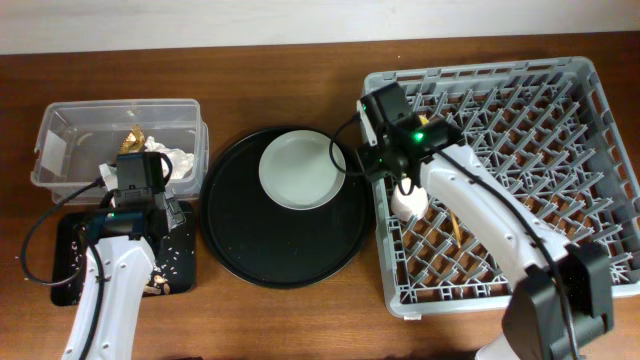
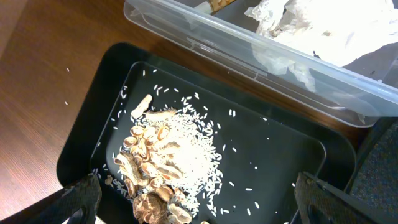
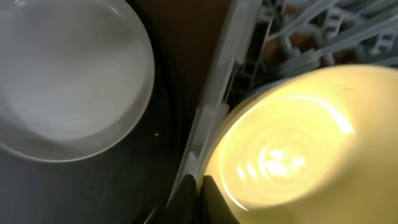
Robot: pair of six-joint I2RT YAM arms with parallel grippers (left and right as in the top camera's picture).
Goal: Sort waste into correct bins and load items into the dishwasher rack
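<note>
overhead: right hand [image 1: 400, 183] sits at the left side of the dishwasher rack [image 1: 560, 130], with the white cup [image 1: 406, 205] under it. left wrist: left hand [image 2: 202, 202] is released, spread above the food scraps [image 2: 152, 168] in the black tray [image 2: 280, 162]. right wrist: blurred, but the hand looks clenched on the cup rim, just inside the rack wall. judgement: tilt the cup between the pegs and let go only once it is seated.

Counts: dishwasher rack [image 1: 540, 130] x1. Round black tray [image 1: 250, 250] x1. Grey plate [image 1: 300, 170] x1. White cup [image 3: 298, 155] x1. Bins x2: one clear tub [image 1: 60, 130], one shallow black tray [image 2: 292, 162]. Waste: white tissue [image 2: 323, 25] x1, brown-gold wrapper [image 1: 134, 134] x1, food scraps [image 2: 152, 168] in one pile, pieces too clumped to count. Loose rice grains [image 2: 193, 149]: too many to count. Robot arms x2: left arm [image 1: 110, 290], right arm [image 1: 480, 210].
</note>
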